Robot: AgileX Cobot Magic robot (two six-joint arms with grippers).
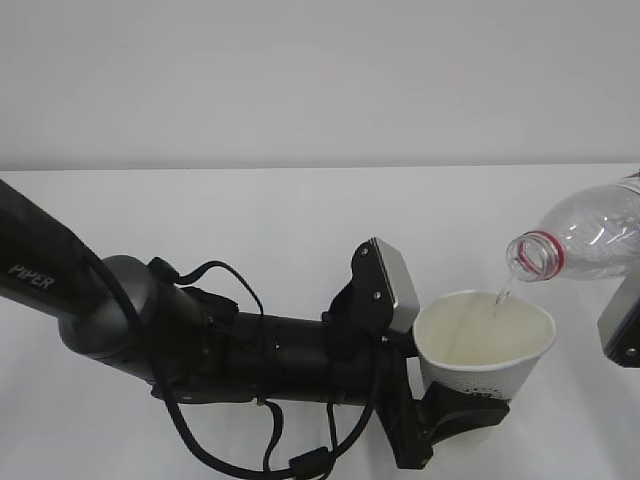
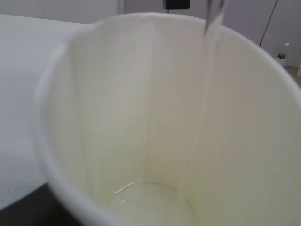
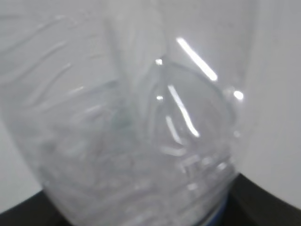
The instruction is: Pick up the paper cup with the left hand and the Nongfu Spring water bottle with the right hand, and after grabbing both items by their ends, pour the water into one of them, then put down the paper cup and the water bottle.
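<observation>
Exterior view – left hand [image 1: 455, 415]: black arm marked "PIPER" reaches in from the left edge; its jaws are parted wide and clamp the base of the paper cup [image 1: 484, 345].
Exterior view – paper cup: upright, mouth open, held above the white tabletop [image 1: 250, 220] towards its right side.
Exterior view – Nongfu Spring water bottle [image 1: 585, 238]: tipped, open red-ringed neck just above the cup's far rim; its body runs off the right edge.
Exterior view – water [image 1: 503, 294]: a thin stream falls from the neck into the cup.
Exterior view – right hand [image 1: 622, 325]: only a grey plate shows at the right edge.
Left wrist view – paper cup [image 2: 117, 117]: inside fills the frame; the water [image 2: 212, 19] streams down its far wall to a shallow pool at the bottom.
Right wrist view – bottle [image 3: 127, 141]: clear ribbed body fills the frame, blurred; the jaws are set apart on the bottle's end.
</observation>
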